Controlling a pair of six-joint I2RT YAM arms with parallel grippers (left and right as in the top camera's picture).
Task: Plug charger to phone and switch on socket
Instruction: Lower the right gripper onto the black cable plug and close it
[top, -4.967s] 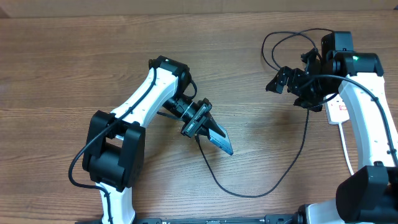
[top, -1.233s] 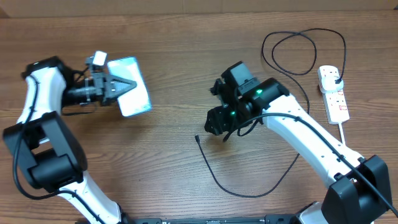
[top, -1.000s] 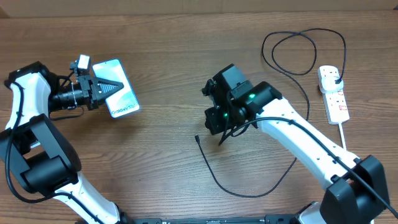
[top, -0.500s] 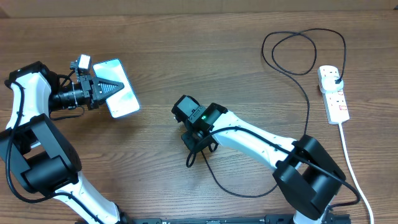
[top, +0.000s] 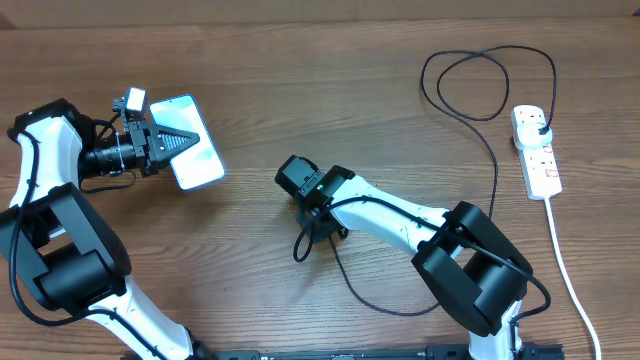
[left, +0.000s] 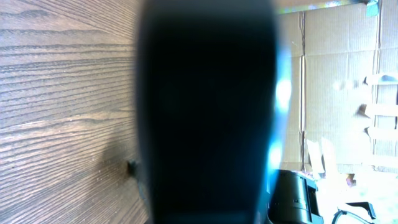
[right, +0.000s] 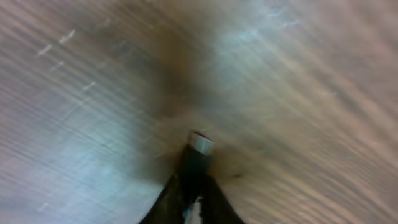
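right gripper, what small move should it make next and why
Probably lift toward the slim light-screened phone in the left gripper: the right gripper is shut on the thin black charger cable by its silver connector tip, well apart from the phone.

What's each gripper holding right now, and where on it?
Left gripper: jaws shut on the phone, across one long edge, mid-length. Right gripper: jaws shut on the charger, just behind its connector tip.

Black charger (top: 497, 175), white socket (top: 538, 155) with red markings, pale-blue phone (top: 202, 166) screen, brown wood-grain table (top: 300, 80)
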